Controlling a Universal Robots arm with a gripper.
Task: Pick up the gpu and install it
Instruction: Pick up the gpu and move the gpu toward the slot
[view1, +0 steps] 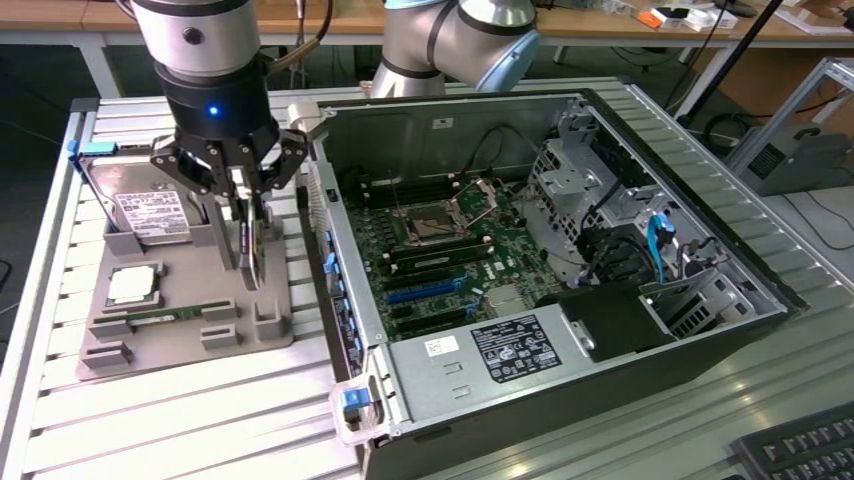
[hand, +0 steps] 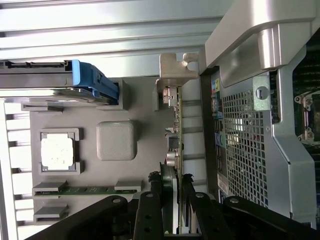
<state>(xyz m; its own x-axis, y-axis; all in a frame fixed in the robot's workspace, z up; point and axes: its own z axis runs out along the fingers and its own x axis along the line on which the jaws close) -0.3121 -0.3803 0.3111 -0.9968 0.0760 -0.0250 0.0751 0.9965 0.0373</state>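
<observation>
Between the fingers (hand: 149, 215) stands the gpu (hand: 177, 125), and they are pinched shut on its two flat sides. It stands on its thin edge. Its long side lies level and runs next to the wall of the open computer case (view1: 427, 125). Its metal end (hand: 177, 67) points away from the fingers. It is over the gray tray (view1: 174, 350) on the desk (view1: 200, 420). Inside the tray are a hard drive (view1: 147, 212), a square chip (view1: 134, 285) and a green memory stick (view1: 154, 318).
</observation>
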